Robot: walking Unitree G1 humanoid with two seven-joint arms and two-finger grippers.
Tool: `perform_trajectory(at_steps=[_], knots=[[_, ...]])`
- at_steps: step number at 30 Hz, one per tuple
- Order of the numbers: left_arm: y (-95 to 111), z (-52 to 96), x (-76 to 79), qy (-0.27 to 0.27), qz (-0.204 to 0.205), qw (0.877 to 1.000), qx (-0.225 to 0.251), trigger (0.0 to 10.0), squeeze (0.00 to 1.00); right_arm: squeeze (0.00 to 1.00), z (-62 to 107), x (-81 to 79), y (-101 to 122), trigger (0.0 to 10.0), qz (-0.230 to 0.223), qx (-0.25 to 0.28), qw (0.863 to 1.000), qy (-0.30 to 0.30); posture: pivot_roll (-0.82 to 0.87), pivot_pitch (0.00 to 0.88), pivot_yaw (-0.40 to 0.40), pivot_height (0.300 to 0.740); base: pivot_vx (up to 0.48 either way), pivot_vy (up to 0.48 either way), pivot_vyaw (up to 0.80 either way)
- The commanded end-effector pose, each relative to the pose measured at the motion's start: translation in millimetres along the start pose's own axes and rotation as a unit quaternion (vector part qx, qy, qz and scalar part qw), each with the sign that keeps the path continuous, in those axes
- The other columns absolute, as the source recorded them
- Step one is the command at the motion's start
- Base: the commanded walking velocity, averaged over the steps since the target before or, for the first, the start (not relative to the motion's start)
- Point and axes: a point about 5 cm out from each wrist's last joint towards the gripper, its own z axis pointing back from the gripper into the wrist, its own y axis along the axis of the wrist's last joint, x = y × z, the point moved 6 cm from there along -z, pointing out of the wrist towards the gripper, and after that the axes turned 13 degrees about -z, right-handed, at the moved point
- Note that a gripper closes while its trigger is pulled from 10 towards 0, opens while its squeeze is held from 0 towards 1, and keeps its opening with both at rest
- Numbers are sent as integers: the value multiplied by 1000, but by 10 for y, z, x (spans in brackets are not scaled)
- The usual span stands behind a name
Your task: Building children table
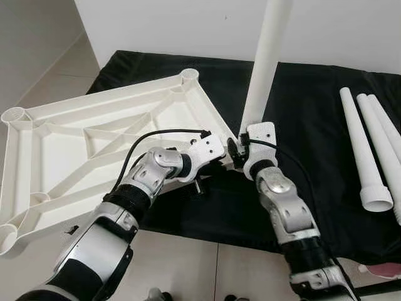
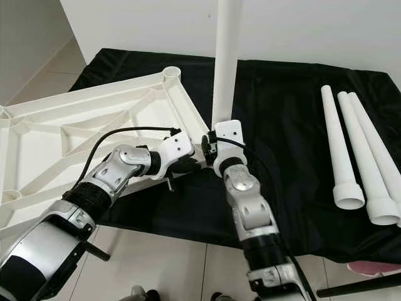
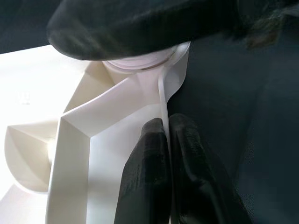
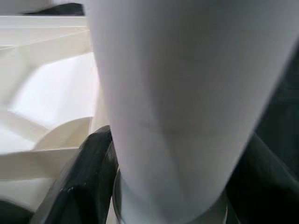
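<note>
A white ribbed table top (image 1: pixel 94 135) lies upside down, partly on a black cloth (image 1: pixel 313 125). A white table leg (image 1: pixel 266 63) stands upright at the top's near right corner socket. My right gripper (image 1: pixel 241 150) is shut on the base of this leg; its black fingers (image 4: pixel 81 182) flank the leg (image 4: pixel 177 102) in the right wrist view. My left gripper (image 1: pixel 222 158) is shut on the thin edge wall of the table top (image 3: pixel 107 135) just beside that corner, with both fingertips (image 3: pixel 152 140) pinching the rim.
Three more white legs (image 1: pixel 369 147) lie side by side on the black cloth at the right. A white wall (image 1: pixel 188 25) rises behind. Tiled floor (image 1: pixel 207 269) runs along the near side, and a pink object (image 1: pixel 383 269) sits at the lower right.
</note>
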Motion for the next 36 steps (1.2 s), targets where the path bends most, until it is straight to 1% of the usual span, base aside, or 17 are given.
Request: perform_trajectory(at_steps=[1,4,7,9,10,11,13,15,16,18,19,20,24,25,26,31,36], knots=[[170,28,121,-42,-41,997,45,0,0,0,68,-166,219,10000,-3,37,997,64,-34,141,50,740,0,0,0],[106,138,227,-67,-51,995,46,0,0,0,218,-176,357,10000,13,49,991,120,-34,136,50,740,0,0,0],[78,206,293,-83,-57,994,48,0,0,0,317,-202,359,10000,30,37,986,161,-35,132,51,740,0,0,0],[78,206,293,-83,-57,994,48,0,0,0,317,-202,359,10000,30,37,986,161,-35,132,51,740,0,0,0],[69,269,354,-99,-65,992,50,0,0,0,379,-212,338,10000,42,22,981,188,-36,131,52,740,0,0,0],[69,269,354,-99,-65,992,50,0,0,0,379,-212,338,10000,42,22,981,188,-36,131,52,740,0,0,0],[70,352,433,-118,-75,989,54,0,0,0,444,-215,309,10000,53,4,975,214,-36,131,53,740,0,0,0],[70,352,433,-118,-75,989,54,0,0,0,444,-215,309,10000,53,4,975,214,-36,131,53,740,0,0,0],[71,404,479,-130,-81,987,56,0,0,0,478,-221,273,10000,60,-10,971,230,-36,130,53,740,0,0,0],[71,404,479,-130,-81,987,56,0,0,0,478,-221,273,10000,60,-10,971,230,-36,130,53,740,0,0,0],[79,456,528,-141,-86,985,58,0,0,0,511,-228,235,10000,65,-23,967,245,-33,130,53,740,0,0,0],[79,456,528,-141,-86,985,58,0,0,0,511,-228,235,10000,65,-23,967,245,-33,130,53,740,0,0,0],[78,655,679,-178,-102,977,62,0,0,0,601,-313,71,10000,74,-74,945,308,-22,135,44,740,0,0,0],[78,655,679,-178,-102,977,62,0,0,0,601,-313,71,10000,74,-74,945,308,-22,135,44,740,0,0,0],[83,711,711,-187,-103,975,65,0,0,0,622,-337,52,10000,74,-84,939,324,-20,136,42,740,0,0,0],[94,749,720,-185,-102,975,65,0,0,0,648,-352,13,10000,77,-96,933,339,-18,139,39,740,0,0,0],[91,757,712,-183,-102,976,64,0,0,0,652,-359,-24,10000,76,-102,931,343,-18,141,38,740,0,0,0]])
